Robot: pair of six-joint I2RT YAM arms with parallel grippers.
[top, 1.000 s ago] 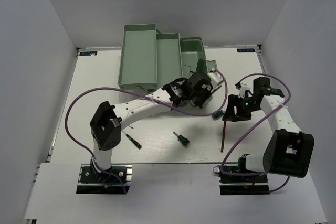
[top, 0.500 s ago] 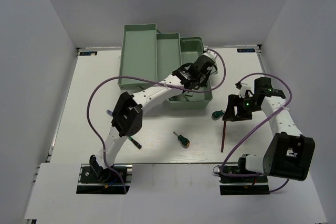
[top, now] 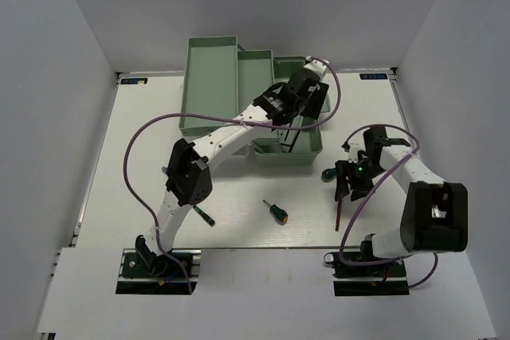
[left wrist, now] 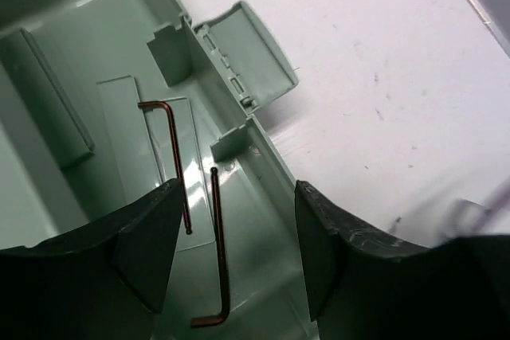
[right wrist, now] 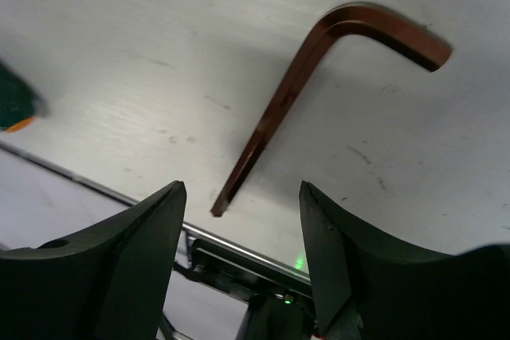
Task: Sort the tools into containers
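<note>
Your right claw (right wrist: 239,195) hangs released over the hex key (right wrist: 279,101): probably stiff, light, slick; pinch across its long shaft. Left claw (left wrist: 237,197) stands released too.

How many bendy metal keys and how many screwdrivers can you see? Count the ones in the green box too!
Hex keys: 3, two inside the toolbox at and, one on the table at
Stubby green screwdrivers: 2, at and
Thin screwdriver: 1
Total: 6
</note>
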